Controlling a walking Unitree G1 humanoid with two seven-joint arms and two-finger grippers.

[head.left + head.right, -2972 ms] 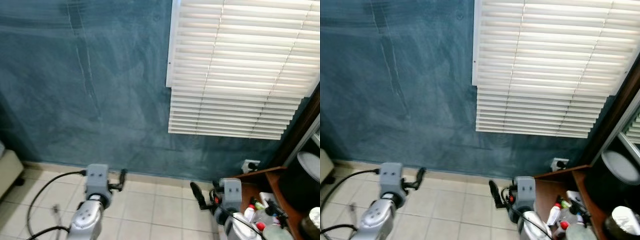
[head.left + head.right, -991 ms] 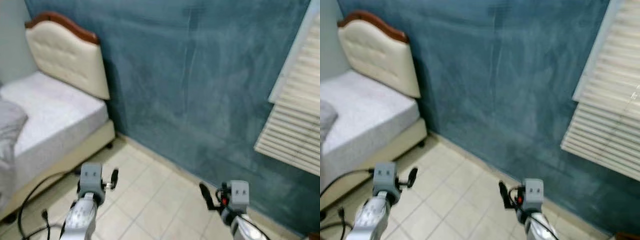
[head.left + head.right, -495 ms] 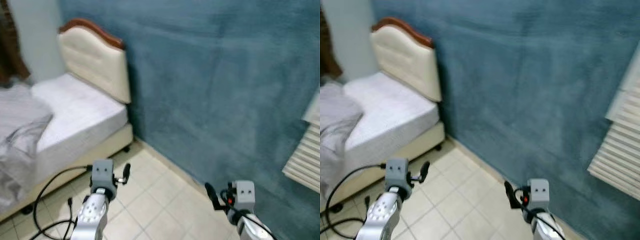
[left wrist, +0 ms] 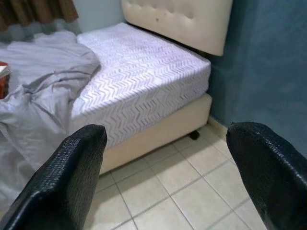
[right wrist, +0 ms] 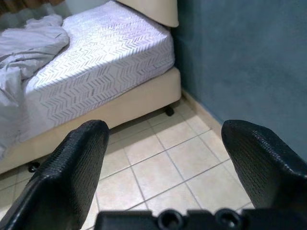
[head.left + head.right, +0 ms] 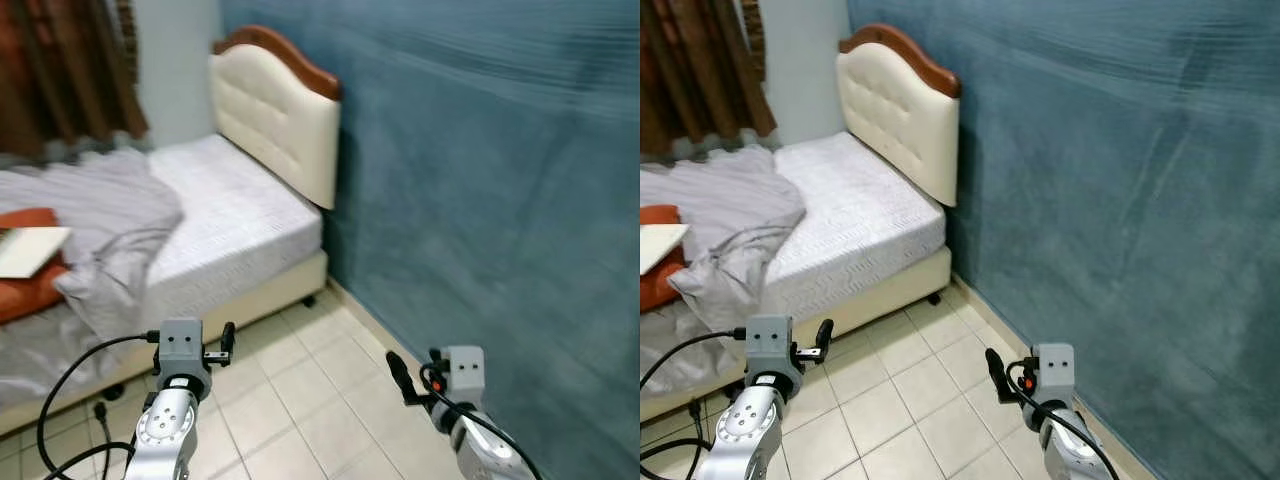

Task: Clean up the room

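1. Bed now fills my view where blinds were; I have turned toward it.
2. Left gripper and right gripper, both wide and empty, hover over tiles beside the bed.
3. Rumpled blanket lies on the bed, likely my next job.

You have one bed with one cream headboard, one crumpled grey sheet, one orange pillow (half hidden at the edge), one brown curtain, and two grippers: left gripper, right gripper.
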